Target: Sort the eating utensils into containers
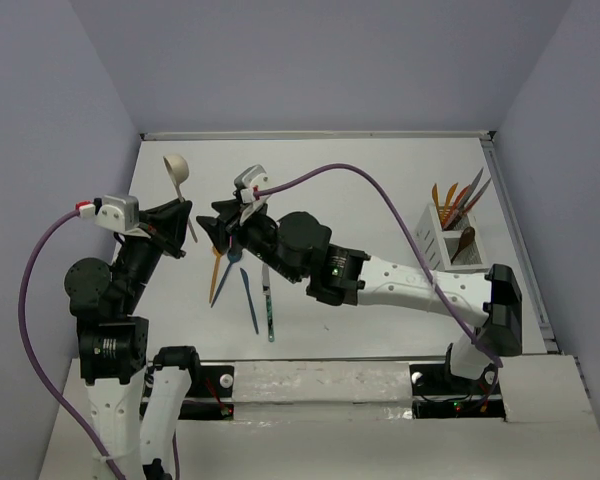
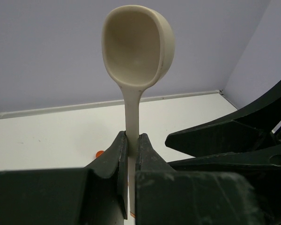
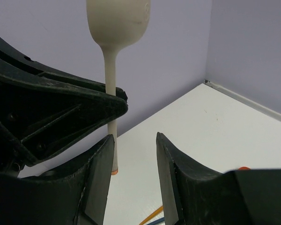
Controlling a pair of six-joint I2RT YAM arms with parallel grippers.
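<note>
My left gripper is shut on the handle of a beige spoon and holds it upright above the table's left side. In the left wrist view the gripper pinches the spoon below its bowl. My right gripper is open and empty, right next to the left one. In the right wrist view the spoon handle shows between the right gripper's fingers, close to the left finger. Orange, blue and teal utensils lie on the table under the right arm. The white caddy stands at the right.
The caddy holds orange, red and grey utensils and a brown spoon. The right arm stretches across the table's middle. Purple walls close in the left, back and right. A purple cable arcs over the table.
</note>
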